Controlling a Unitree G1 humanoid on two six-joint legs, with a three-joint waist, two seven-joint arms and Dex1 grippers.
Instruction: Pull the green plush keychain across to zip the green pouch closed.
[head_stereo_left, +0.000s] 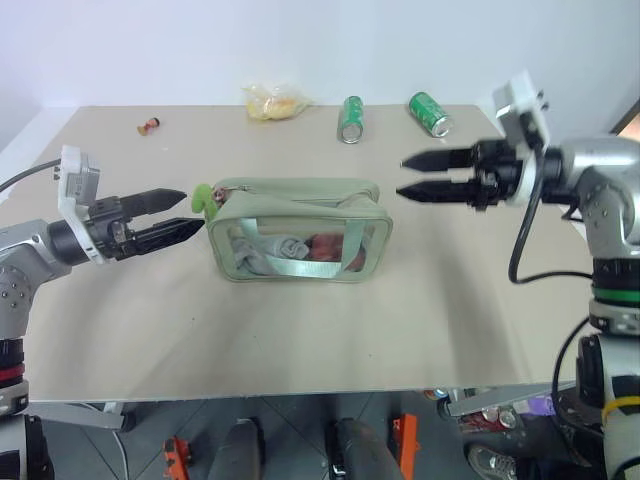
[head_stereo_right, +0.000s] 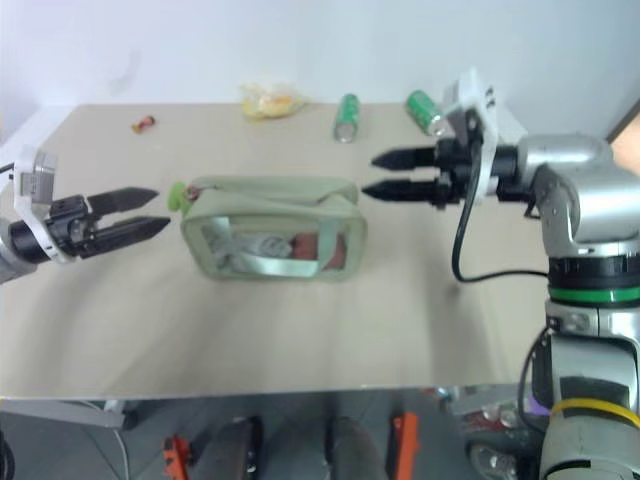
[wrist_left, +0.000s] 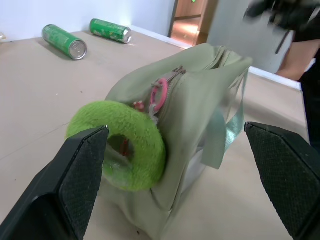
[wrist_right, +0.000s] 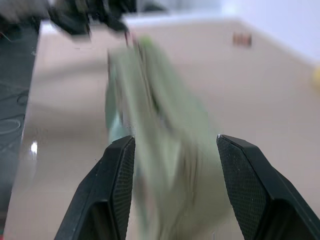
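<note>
Left eye view is giving me the layout: the pouch (head_stereo_left: 297, 230) is sitting mid-table (head_stereo_left: 300, 340), boxy, in pale sage fabric with a clear front panel and a ribbon strap. The keychain (head_stereo_left: 203, 197) is hanging at the pouch's left end. I am seeing the left gripper (head_stereo_left: 186, 214) just beside that end, fingers spread wide, gripping nothing. The right gripper (head_stereo_left: 401, 177) is hovering just off the pouch's right end, jaws parted, also empty.

Left wrist view is adding detail the head cameras are missing: the keychain is a fuzzy lime ring, sitting between the spread left fingers (wrist_left: 75, 185) without clearly touching either, and a pink clip (wrist_left: 159, 95) is joining it to the zipper at the pouch's top seam. I cannot tell whether the zipper is fully shut.

Right wrist view is showing the pouch lengthwise, blurred, between ridged black pads (wrist_right: 117, 185).

Two shiny green cans (head_stereo_left: 351, 119) are lying at the table's far edge, beside a crumpled yellow bag (head_stereo_left: 272, 102).
</note>
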